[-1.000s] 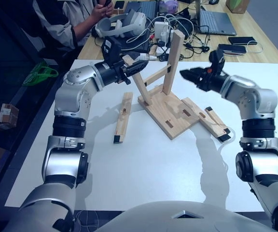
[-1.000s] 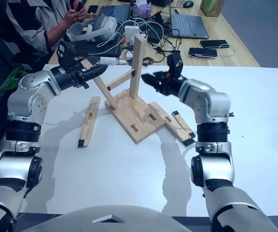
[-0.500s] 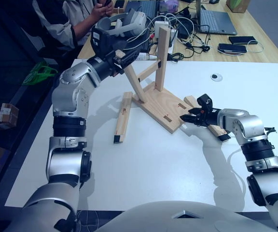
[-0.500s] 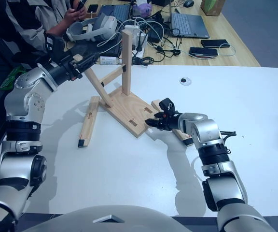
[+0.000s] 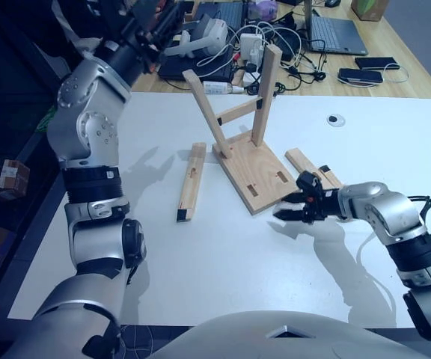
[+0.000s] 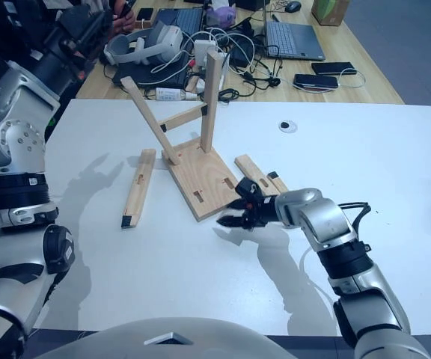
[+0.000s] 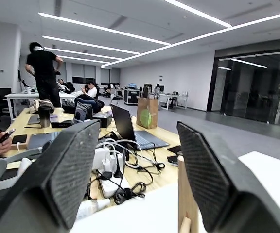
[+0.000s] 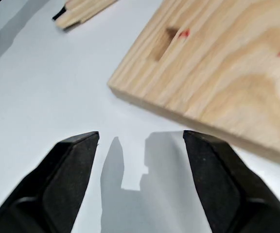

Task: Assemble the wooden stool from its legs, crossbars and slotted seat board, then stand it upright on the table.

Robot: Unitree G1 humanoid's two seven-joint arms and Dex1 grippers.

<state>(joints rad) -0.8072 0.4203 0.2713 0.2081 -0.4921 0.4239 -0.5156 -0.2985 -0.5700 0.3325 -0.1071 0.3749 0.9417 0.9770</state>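
A white table [image 5: 223, 269] stands against a wooden desk [image 5: 417, 78] crowded with office clutter: a white headset [image 5: 200, 34], an open laptop [image 5: 337, 31], a white power strip [image 5: 251, 46] amid tangled black cables [image 5: 299, 71], and two dark phones [image 5: 375, 62] close together. A small round disc [image 5: 336, 119] sits on the white table near its far edge, and a cardboard box [image 5: 9, 178] rests on the dark floor to the left
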